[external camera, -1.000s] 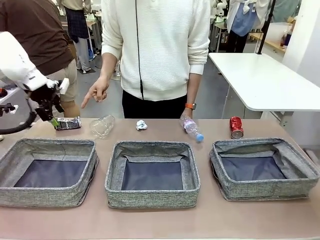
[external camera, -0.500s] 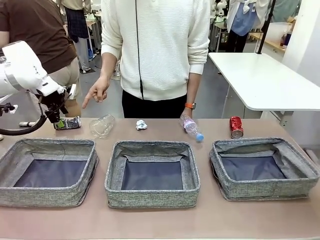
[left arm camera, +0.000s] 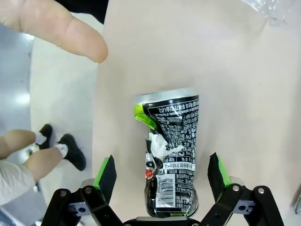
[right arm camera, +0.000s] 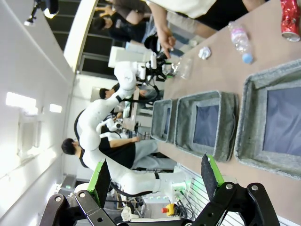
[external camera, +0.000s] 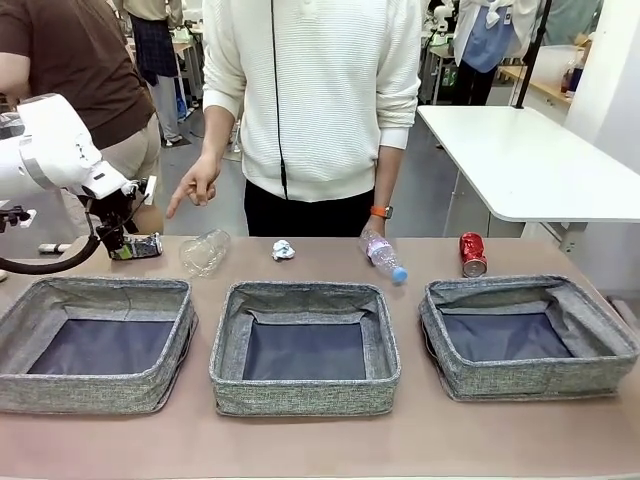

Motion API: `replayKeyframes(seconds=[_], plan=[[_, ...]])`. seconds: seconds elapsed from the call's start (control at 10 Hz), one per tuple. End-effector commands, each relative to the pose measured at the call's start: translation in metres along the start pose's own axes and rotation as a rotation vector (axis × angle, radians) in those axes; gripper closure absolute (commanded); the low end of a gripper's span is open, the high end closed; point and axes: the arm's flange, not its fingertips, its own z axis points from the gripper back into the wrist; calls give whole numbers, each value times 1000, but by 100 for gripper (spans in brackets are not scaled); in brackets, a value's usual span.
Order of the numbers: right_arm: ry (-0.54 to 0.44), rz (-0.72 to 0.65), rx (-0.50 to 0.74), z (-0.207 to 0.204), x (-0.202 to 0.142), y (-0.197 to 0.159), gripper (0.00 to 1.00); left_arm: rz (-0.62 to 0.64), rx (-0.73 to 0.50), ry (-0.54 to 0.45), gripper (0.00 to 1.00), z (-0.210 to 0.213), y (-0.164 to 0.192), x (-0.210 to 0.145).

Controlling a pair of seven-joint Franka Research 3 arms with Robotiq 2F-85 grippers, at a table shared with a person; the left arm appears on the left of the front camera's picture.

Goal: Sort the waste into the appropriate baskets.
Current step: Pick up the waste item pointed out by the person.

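Right, the left gripper (left arm camera: 161,165) has its jaws spread wide w/ the dark can (left arm camera: 171,141) lying lengthwise between them on the table (left arm camera: 235,70). There's a gap on each side, so the green pads (left arm camera: 104,170) aren't touching it. The can's barcode end sits toward the palm, its silver-rimmed end points away, and it's badly dented approx. mid-body. Past the can's far end and off to one side of the jaws, the person's hand (left arm camera: 56,26) shows one fingertip hanging over the table edge. In the opposite far corner is a bit of the crushed cup (left arm camera: 275,8). In the front view that cup lies just beside the can, on the side away from the arm. Then come the paper ball (external camera: 283,250), the pink-labelled bottle (external camera: 383,255) and the red can (external camera: 472,255), in a row, each farther from the jaws. The left basket (external camera: 90,392) sits near the jaws, on the robot's side. The middle basket (external camera: 305,395) and right basket (external camera: 530,378) are well apart from them, and all three hold nothing. The right gripper (right arm camera: 155,172) is also spread, w/ nothing between its jaws. It's up off the table, and the baskets and the row of litter lie well beyond its fingertips.
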Motion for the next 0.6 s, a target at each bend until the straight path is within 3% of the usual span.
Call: replayKeyframes(seconds=[0.0, 0.1, 0.2, 0.3, 0.4, 0.5], plan=[[-8, 25, 22, -1, 3, 1, 0, 17, -29, 14, 0, 1, 5, 3], [-8, 25, 22, -1, 3, 1, 0, 25, -39, 21, 0, 0, 6, 5], [-8, 25, 22, -1, 3, 1, 0, 10, -44, 32, 48, 0, 5, 5], [-8, 25, 22, -1, 3, 1, 0, 11, -45, 32, 60, 0, 4, 7], [-8, 25, 22, -1, 3, 1, 0, 13, -46, 31, 100, 0, 4, 7], [-8, 25, 22, -1, 3, 1, 0, 15, -47, 39, 100, -1, 4, 6]])
